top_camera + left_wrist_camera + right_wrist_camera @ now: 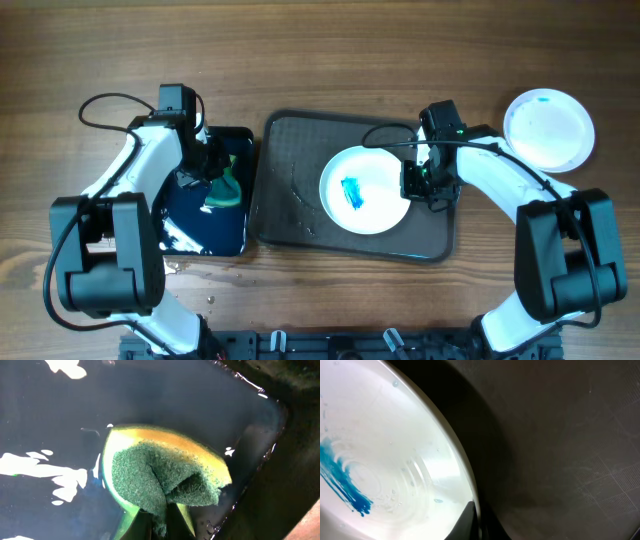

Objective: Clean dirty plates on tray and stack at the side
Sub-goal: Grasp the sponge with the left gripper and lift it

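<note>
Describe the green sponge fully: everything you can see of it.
The sponge has a yellow foam body and a dark green scouring face. Folded and creased, it is pinched around its middle by the shut left gripper, over the wet, glossy black tray; whether it touches the tray is unclear.

A white plate (395, 450) filled the left half, wet and glossy, with a blue smear (342, 482) near the left edge. Its rim ran diagonally over the dark grey-brown tray (560, 450), whose floor showed fine scratches. At the bottom edge, the right gripper (476, 524) had its jaws pinched on the plate's rim.
</note>
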